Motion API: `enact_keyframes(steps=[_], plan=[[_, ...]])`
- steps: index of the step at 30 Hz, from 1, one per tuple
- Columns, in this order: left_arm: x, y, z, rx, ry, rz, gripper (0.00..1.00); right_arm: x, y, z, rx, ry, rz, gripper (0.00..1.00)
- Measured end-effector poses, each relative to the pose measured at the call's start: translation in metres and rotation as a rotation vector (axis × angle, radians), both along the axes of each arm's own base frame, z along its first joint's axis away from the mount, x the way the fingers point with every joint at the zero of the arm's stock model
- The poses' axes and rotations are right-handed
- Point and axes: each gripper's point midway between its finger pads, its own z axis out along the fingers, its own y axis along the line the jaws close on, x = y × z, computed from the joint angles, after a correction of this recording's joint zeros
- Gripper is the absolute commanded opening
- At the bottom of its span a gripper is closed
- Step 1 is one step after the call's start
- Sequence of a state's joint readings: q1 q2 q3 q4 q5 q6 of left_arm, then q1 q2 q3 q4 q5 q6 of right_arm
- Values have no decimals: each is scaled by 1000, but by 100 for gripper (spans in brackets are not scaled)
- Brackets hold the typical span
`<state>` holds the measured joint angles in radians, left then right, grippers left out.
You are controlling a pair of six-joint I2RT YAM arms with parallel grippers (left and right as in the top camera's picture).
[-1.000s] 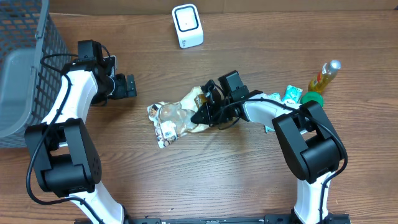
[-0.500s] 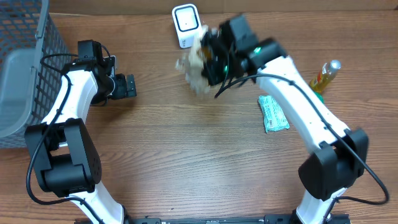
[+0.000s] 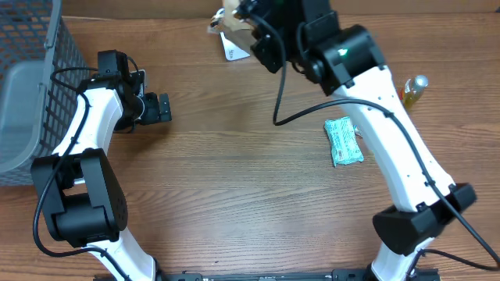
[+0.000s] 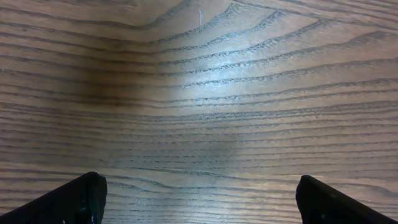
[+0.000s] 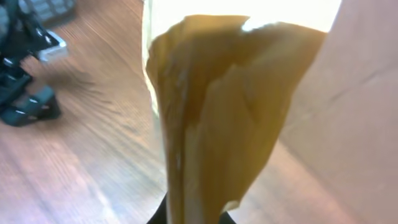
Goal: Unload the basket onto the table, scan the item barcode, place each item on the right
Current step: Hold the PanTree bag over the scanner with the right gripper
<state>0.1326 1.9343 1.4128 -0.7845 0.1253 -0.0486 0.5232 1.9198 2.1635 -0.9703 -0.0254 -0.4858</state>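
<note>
Brown wood makes up the surface (image 3: 234, 195), with long dark lines running across it. At the far edge stands a small white scanner (image 3: 234, 48), and only its lower part shows. The right claw (image 3: 254, 27) is up high over that spot. It is shut tight on a crinkly bag (image 3: 228, 16), so the bag is off the surface and hangs right over the scanner. From the right wrist, the bag (image 5: 217, 106) looks tan and gold and fills the middle of the view. I cannot see a barcode on it.

The left claw (image 3: 160, 108) sits low on the left side, well apart from the bag. Its two fingers are spread wide with nothing between them. From the left wrist, only the dark tips show in the bottom corners, with bare wood between them.

A green pack (image 3: 344, 140) lies flat on the right side. A yellow bottle (image 3: 412, 90) lies near it, closer to the right edge. A gray basket (image 3: 31, 94) stands at the far left.
</note>
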Motion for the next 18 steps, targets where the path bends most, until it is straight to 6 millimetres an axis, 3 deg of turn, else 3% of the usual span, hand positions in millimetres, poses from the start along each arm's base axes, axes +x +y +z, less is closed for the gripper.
enact_keyframes(steps=[4, 12, 18], plan=[[0, 0, 0, 0, 0, 0, 99, 18, 18, -17, -77, -69, 60, 4], [0, 0, 0, 0, 0, 0, 100, 78, 41, -78, -220, -189, 120, 4], [0, 0, 0, 0, 0, 0, 100, 127, 53, -89, -245, -376, 68, 4]])
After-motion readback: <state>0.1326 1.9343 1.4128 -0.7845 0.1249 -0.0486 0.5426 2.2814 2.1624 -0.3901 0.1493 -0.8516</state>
